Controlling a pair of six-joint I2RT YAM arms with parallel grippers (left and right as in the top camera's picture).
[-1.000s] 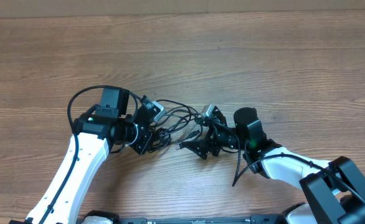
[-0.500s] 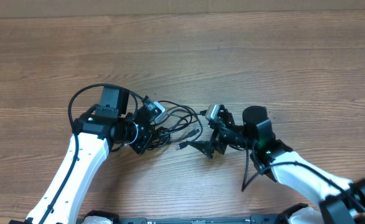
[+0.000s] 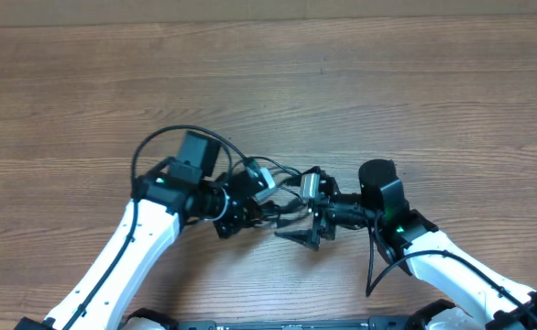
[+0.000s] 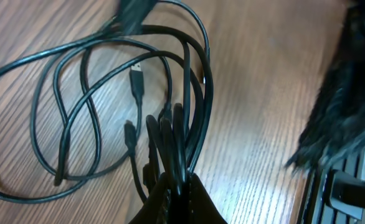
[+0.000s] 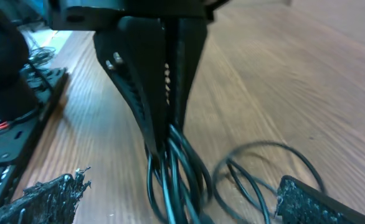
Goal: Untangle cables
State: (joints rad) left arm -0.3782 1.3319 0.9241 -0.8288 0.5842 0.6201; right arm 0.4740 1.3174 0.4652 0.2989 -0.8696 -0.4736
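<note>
The cables (image 4: 89, 106) are thin black cords looped on the wooden table, two small plugs (image 4: 137, 78) lying free. My left gripper (image 4: 177, 190) is shut on a bunch of their strands, which hang from its jaws. In the overhead view the left gripper (image 3: 264, 206) nearly meets my right gripper (image 3: 302, 213) at the table's middle front. The right gripper (image 5: 182, 208) is open, its rough fingertips (image 5: 45, 199) wide apart on either side of the hanging cable bundle (image 5: 173, 177). The left gripper's fingers (image 5: 151, 87) pinch that bundle from above.
The wooden table (image 3: 268, 82) stretches to the back and both sides. The left arm's own thick black wire (image 3: 158, 142) arcs above its wrist. A dark base plate (image 5: 14, 137) lies along the table's near edge.
My left arm has swung right, carrying the pinched cables up to the right gripper. The right gripper has opened fully and now straddles the bundle.
</note>
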